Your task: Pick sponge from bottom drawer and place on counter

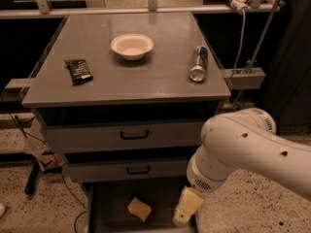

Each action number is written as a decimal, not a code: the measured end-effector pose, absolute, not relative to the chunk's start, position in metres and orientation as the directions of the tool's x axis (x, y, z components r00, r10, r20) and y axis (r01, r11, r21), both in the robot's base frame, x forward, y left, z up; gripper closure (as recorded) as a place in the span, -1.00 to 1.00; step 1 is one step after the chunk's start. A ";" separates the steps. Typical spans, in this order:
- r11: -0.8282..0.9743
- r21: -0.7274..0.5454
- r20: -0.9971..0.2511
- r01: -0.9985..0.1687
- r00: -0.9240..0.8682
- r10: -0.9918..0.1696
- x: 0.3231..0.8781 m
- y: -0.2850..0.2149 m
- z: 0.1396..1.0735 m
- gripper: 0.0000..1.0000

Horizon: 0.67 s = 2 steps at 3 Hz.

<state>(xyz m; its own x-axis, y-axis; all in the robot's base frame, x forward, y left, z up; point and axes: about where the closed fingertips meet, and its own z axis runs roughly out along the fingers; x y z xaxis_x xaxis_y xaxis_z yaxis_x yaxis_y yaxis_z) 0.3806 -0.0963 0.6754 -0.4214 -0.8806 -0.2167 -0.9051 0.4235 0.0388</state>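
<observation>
– Gripper (pixel 187 208) first: where is it?
– Low at the near edge, over the right side of the open bottom drawer (pixel 112 208), hanging from the bulky white arm (pixel 243 149). Whether it is wide or closed, I cannot tell.
– And the sponge (pixel 139 209)?
– On the drawer's dark floor, left of the gripper and apart from it. It is a small pale-yellow pad lying askew, with nothing on top of it.
– Anything crowding it?
– Only the arm, which covers the drawer's right corner. Above are two closed grey drawers (pixel 97 171) with black handles.
– Further back?
– On the grey counter (pixel 146 76), a dark packet (pixel 78 71) lies at the left and a can (pixel 198 63) lies on its side at the right. A white bowl (pixel 131 46) sits beyond them, near the middle.
</observation>
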 end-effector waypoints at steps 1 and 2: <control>0.432 0.057 -0.289 -0.900 -0.429 -0.856 0.400 -0.059 0.637 -1.00; 0.498 0.056 -0.399 -0.865 -0.477 -0.783 0.433 -0.025 0.603 -1.00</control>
<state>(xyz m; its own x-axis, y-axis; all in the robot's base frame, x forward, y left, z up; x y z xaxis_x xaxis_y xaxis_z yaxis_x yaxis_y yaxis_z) 0.4329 -0.0250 0.6026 -0.4770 -0.7830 -0.3992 -0.8651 0.4984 0.0564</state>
